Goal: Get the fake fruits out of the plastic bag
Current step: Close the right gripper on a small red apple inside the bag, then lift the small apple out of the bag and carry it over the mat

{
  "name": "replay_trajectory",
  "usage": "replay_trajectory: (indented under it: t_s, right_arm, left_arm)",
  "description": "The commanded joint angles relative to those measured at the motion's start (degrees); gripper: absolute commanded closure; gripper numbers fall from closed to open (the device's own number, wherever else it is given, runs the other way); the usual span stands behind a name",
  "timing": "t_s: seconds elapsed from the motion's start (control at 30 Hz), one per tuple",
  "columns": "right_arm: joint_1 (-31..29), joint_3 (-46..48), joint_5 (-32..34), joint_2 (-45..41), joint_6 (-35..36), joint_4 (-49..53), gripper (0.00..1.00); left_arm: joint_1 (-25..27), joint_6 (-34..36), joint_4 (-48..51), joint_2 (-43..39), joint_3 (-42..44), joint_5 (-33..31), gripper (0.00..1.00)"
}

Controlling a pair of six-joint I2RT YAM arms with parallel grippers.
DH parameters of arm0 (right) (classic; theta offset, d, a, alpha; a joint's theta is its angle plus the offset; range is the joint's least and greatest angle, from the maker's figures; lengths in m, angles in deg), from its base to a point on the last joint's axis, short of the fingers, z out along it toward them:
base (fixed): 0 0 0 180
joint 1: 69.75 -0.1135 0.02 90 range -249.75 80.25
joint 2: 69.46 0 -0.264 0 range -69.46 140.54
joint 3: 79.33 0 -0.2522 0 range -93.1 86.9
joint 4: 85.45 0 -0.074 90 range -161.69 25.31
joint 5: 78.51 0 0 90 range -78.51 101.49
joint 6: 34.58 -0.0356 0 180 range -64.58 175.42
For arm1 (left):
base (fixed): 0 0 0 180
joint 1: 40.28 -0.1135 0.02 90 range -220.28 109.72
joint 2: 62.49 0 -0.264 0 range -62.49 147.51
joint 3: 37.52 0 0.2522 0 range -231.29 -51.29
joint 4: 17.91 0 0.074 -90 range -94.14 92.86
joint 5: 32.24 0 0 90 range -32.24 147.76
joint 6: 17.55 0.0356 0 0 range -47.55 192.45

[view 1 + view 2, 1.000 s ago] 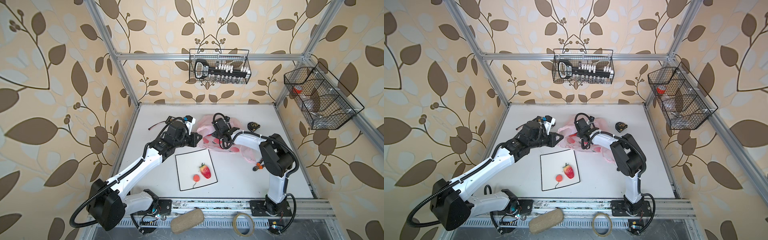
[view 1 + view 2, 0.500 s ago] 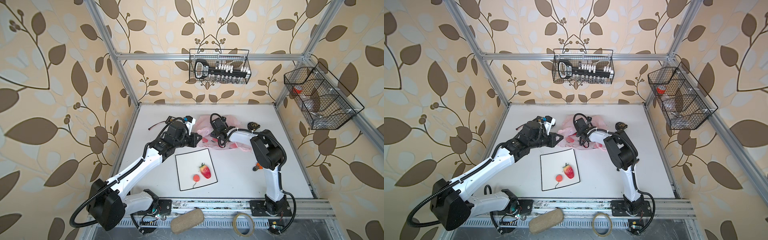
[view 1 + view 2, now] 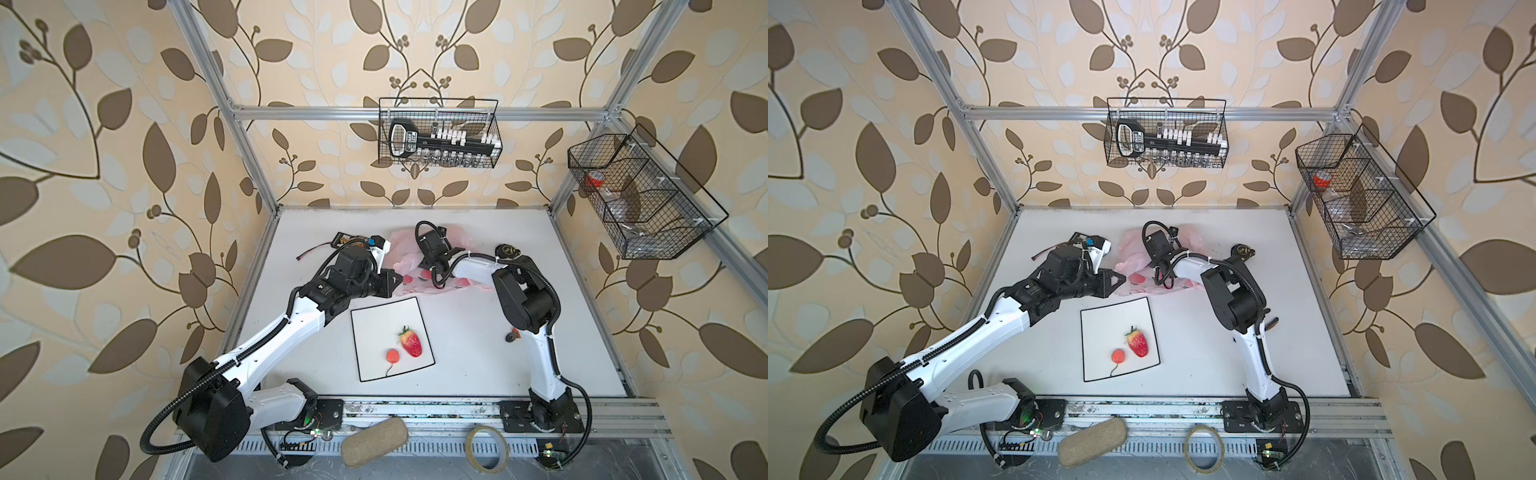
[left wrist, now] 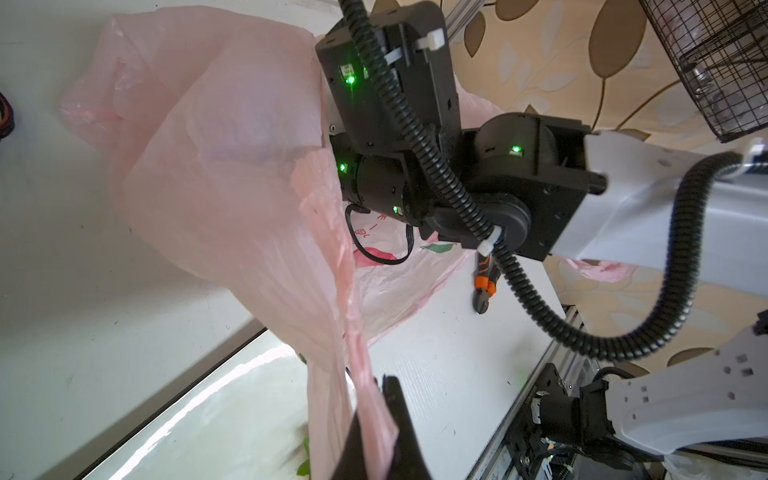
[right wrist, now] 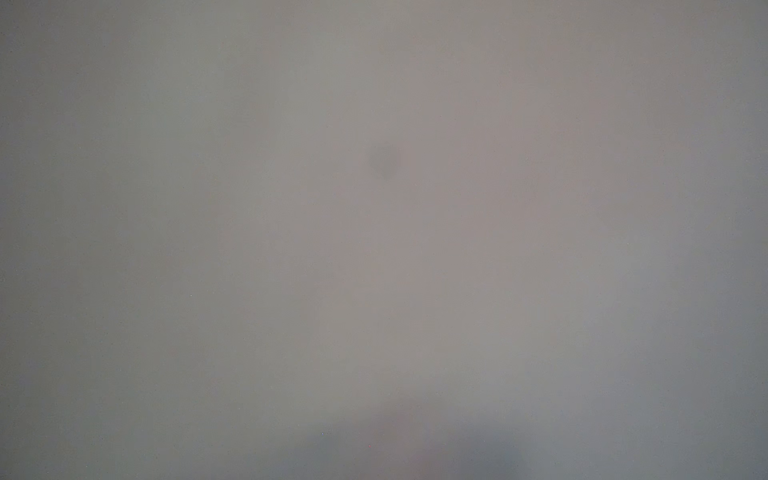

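Left gripper [image 4: 374, 419] clamps bag [image 4: 232, 166] rim; hold it high, taut. Right gripper [image 3: 424, 266] inside, opening hidden: avoid pinching film.

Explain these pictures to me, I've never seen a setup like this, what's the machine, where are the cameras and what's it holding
This is a two-armed robot mounted at the near edge of a white table. Two pictures come from two cameras overhead, looking down at everything; the other two come from small cameras on each arm's wrist. On the table lie a thin pink plastic bag and a white mat with a toy strawberry and a small orange-red ball on it. The left gripper is shut on a pinch of the bag, holding it up. The right arm reaches into the bag, so its gripper is hidden and its wrist picture is just grey blur, likely plastic against the lens.
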Motion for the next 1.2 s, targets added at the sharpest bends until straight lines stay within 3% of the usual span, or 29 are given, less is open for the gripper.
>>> replay_trajectory:
  t_s: [0.0,0.23,0.63,1.17]
  right_arm:
    - [1.13,-0.75,0.15,1.4,1.41,0.25,0.67]
    - [1.0,2.17,-3.08,-2.85,2.78,-1.65,0.77]
    - [0.92,12.85,-12.07,-15.55,4.28,-2.66,0.78]
    - [-0.19,26.27,-23.09,-36.01,13.75,3.35,0.77]
  left_arm:
    - [-0.12,1.42,-0.5,-2.97,0.46,0.1,1.0]
    - [-0.16,1.27,-1.02,-2.45,0.56,-0.14,1.0]
    - [-0.12,0.31,-3.31,0.84,-1.54,-1.54,1.0]
    - [-0.16,0.07,-2.89,2.65,-3.56,-4.45,1.0]
